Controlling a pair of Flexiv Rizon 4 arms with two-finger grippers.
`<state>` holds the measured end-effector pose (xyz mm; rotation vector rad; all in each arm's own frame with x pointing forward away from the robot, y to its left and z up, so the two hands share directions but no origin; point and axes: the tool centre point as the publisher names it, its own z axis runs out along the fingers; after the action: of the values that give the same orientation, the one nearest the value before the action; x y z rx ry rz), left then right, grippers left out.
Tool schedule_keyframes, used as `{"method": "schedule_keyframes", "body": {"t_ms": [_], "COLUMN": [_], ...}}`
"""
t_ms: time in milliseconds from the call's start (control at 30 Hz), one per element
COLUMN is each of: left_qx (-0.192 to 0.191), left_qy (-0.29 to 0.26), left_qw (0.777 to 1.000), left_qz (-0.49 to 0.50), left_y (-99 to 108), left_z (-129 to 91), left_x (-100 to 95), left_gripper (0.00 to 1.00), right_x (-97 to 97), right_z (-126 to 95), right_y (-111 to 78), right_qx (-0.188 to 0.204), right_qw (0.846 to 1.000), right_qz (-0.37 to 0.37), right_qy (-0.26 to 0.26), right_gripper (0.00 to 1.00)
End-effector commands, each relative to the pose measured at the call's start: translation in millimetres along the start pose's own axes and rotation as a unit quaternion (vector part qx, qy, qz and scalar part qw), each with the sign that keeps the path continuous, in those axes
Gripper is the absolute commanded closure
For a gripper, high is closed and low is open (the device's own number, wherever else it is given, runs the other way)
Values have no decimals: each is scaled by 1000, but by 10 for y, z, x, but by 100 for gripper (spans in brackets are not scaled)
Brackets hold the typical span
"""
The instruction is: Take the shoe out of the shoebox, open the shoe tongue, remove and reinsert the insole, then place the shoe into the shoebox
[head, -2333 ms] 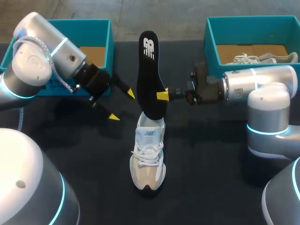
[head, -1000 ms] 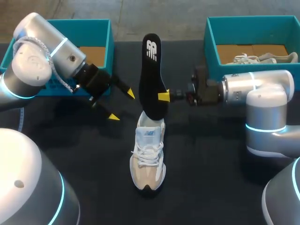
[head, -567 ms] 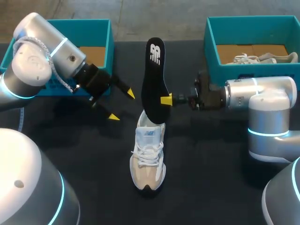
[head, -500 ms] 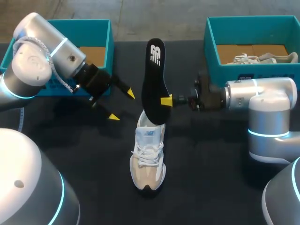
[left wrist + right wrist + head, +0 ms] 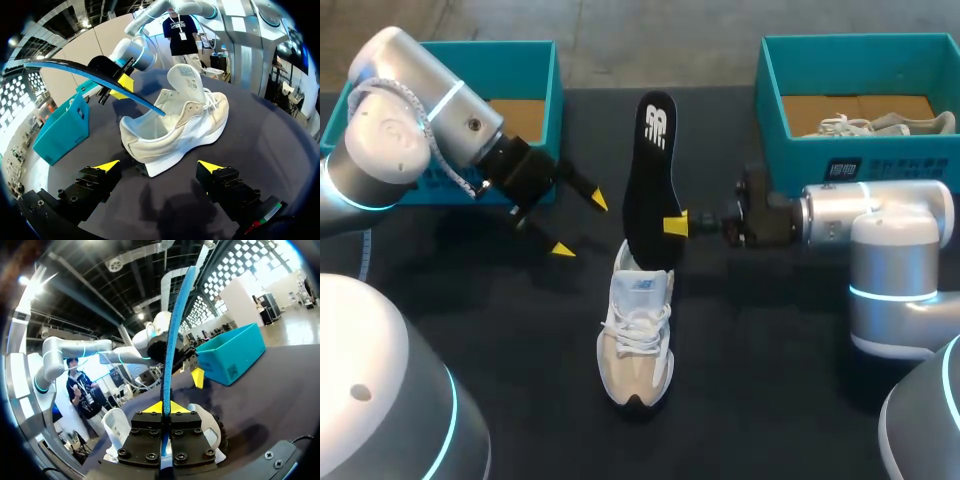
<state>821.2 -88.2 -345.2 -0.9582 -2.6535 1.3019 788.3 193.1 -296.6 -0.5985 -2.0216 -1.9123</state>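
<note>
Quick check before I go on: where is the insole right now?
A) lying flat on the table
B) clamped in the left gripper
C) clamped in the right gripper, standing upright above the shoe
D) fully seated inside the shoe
C: the right gripper is shut on the insole, which stands upright with its lower end at the opening of the shoe. The left gripper is open and empty, off to the side.

Farther out on the table than my right gripper (image 5: 672,224), to its outer side, I see a teal box (image 5: 790,160) holding a spare pale shoe (image 5: 880,124) on a cardboard floor. Dark table (image 5: 760,380) lies under the gripper.
</note>
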Motion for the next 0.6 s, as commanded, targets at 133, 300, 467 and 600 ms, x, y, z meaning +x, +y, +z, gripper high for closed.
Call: {"method": "schedule_keyframes", "body": {"t_ms": [133,300,467,600], "left_qx": [-1,-1,-1,-1], "left_qy": [1,1,1,1], "left_qw": [1000,1000,1000,1000], "left_qz": [0,0,0,0], "left_y": [-1,-1,-1,-1], "left_z": [-4,-4,-4,-4], "left_x": [3,3,3,3], "left_gripper": [0,0,0,0], "right_x": [33,44,55,66], "right_z": [11,4,-2,-7], "right_y": [-57,-78,-95,-103], "right_qx": [-3,-5,-7,-7], "right_qw": [1000,1000,1000,1000], "right_qz": [2,4,6,7], "right_qy": [-4,-6,-8,-10], "right_gripper": [100,100,100,100]}}
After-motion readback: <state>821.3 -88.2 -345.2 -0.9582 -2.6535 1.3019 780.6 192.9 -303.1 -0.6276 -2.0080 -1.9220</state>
